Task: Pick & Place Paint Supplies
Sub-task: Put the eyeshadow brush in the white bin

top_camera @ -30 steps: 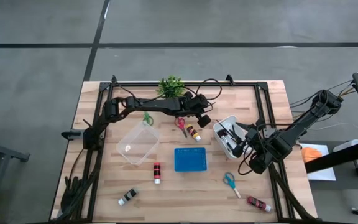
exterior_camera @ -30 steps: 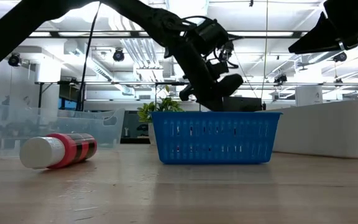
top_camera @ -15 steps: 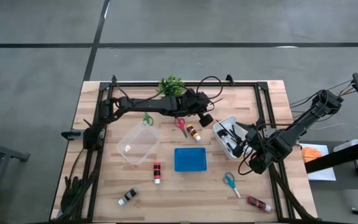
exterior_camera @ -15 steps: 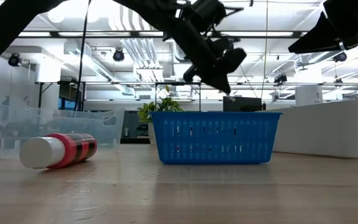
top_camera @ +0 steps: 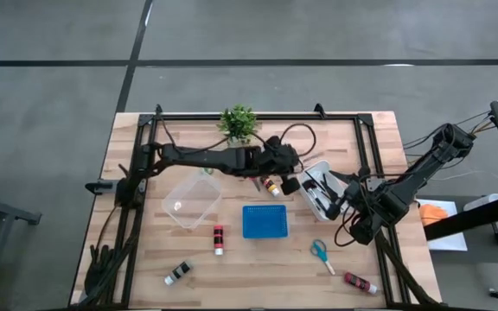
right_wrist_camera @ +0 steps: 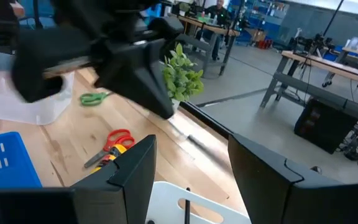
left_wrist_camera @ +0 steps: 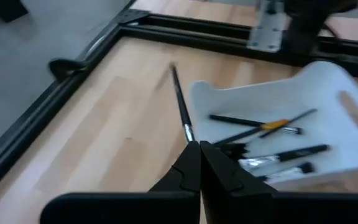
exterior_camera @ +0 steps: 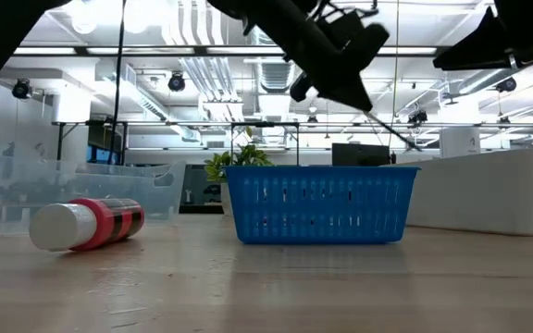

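The left gripper has been moving from near the plant toward the white bin, and it is squeezing a brush tight. So the brush is probably going in with the other brushes soon. The right gripper is waiting by the bin, fingers apart, holding nothing. From above, the brush is too thin to see, and the arm is partly hiding the red scissors.

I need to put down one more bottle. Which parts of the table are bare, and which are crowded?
Bare wood lies at the corner beside the potted plant and between the blue basket and the blue-handled scissors. It is crowded around the white bin, where both arms meet.
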